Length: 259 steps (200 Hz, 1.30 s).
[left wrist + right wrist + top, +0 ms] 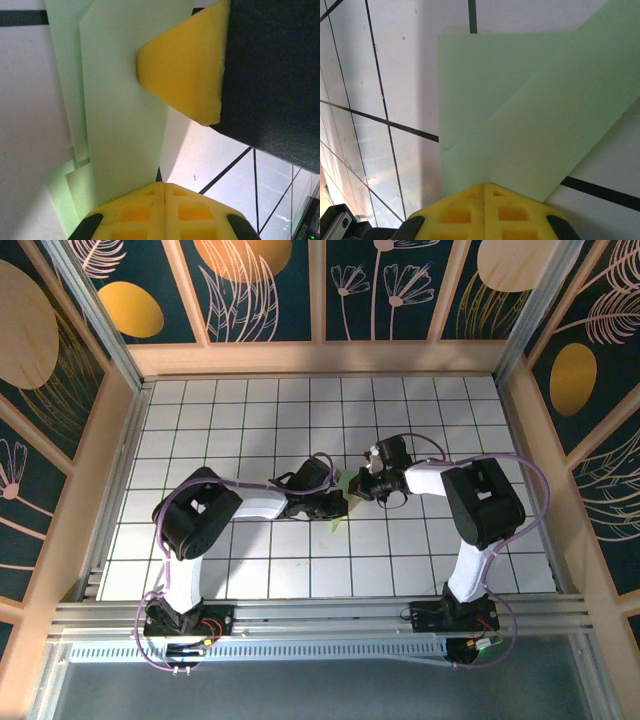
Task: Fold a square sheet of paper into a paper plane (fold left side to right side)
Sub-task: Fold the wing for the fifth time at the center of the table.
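Observation:
The square sheet of paper (345, 483) is held up off the grid table between my two arms, pale green and folded into narrow overlapping layers like the paper plane. In the left wrist view it is a long strip (125, 125) with lengthwise edges. My left gripper (164, 184) is shut, its tip at the strip's near right edge. My right gripper (185, 70) holds the strip's far right edge. In the right wrist view the paper (535, 110) shows a diagonal fold, and my right gripper (485, 185) is shut with its tip holding it. From above, the left gripper (340, 504) and right gripper (363, 483) meet over the paper.
The white grid table (200, 420) is walled by wooden rails (320, 358) at the back and both sides. The arms' bases stand on the metal rail (320, 615) at the near edge. Both forearms cross the middle of the table.

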Each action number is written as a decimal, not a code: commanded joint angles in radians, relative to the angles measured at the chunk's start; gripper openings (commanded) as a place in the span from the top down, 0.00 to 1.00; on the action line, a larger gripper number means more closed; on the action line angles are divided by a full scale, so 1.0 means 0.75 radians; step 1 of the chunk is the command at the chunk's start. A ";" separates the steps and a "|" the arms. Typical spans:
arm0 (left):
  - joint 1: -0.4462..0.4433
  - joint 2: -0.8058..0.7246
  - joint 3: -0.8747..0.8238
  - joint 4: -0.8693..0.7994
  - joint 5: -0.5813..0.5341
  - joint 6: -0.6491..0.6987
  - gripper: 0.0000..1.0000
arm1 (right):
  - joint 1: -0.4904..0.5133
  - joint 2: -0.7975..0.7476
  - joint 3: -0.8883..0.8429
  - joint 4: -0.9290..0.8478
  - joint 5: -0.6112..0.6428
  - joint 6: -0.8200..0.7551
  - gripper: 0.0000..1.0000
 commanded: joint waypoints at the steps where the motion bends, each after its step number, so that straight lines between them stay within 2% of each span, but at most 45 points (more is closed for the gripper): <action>1: -0.002 0.006 -0.023 -0.120 -0.020 0.056 1.00 | -0.006 0.085 -0.024 -0.119 0.129 -0.045 1.00; 145: -0.070 -0.148 -0.252 -0.146 -0.042 0.150 1.00 | -0.035 0.101 -0.014 -0.146 0.149 -0.062 1.00; 259: -0.118 -0.299 -0.460 -0.054 -0.057 0.110 1.00 | -0.037 0.107 0.030 -0.175 0.150 -0.074 1.00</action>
